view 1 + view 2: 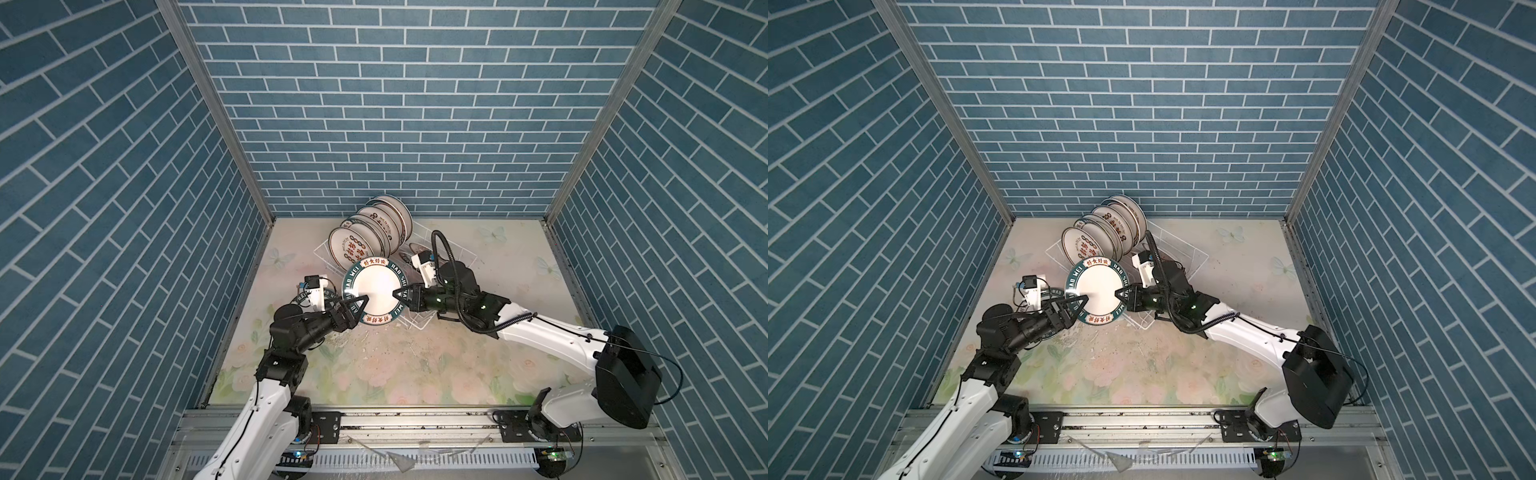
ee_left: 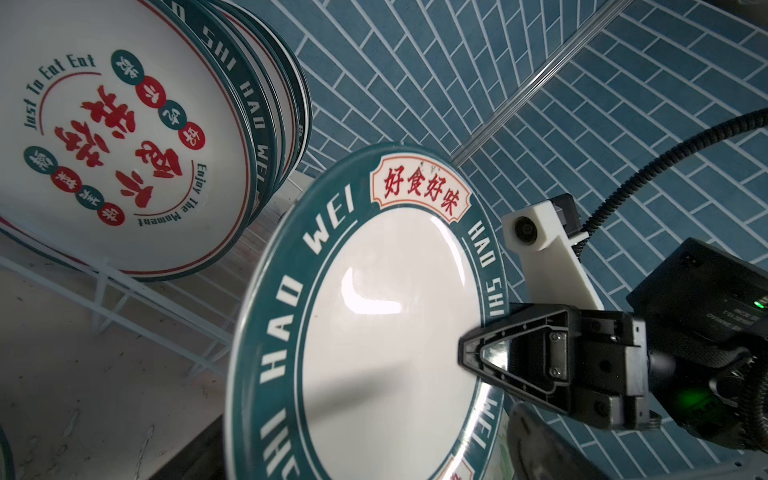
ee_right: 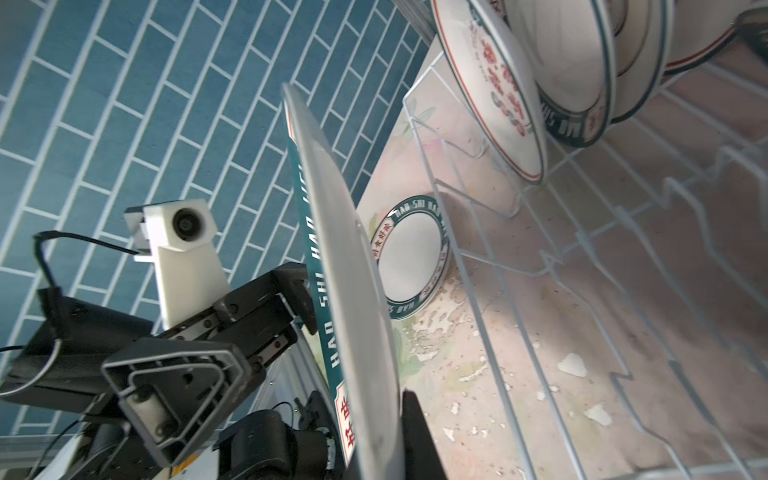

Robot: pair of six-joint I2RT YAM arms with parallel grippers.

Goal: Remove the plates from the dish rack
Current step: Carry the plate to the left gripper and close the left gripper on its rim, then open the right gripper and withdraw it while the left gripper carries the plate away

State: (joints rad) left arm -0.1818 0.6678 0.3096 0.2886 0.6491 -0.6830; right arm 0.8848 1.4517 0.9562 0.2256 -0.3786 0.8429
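Top and wrist views: my right gripper (image 1: 397, 293) pinches a green-rimmed white plate (image 1: 374, 286), left gripper (image 1: 360, 309) agape; one unloaded plate (image 3: 409, 257) lies tabled, racked plates (image 1: 353, 249) remain.

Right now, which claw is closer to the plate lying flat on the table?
Left. The left claw is open beside the flat plate, at the lifted plate's edge on that side. The right claw pinches the lifted plate's opposite edge, over the dish rack.

Held plate (image 2: 374, 332): "HAO SHI HAO WEI"; racked plate (image 2: 116, 145): seemingly "Enjoy The Moment"
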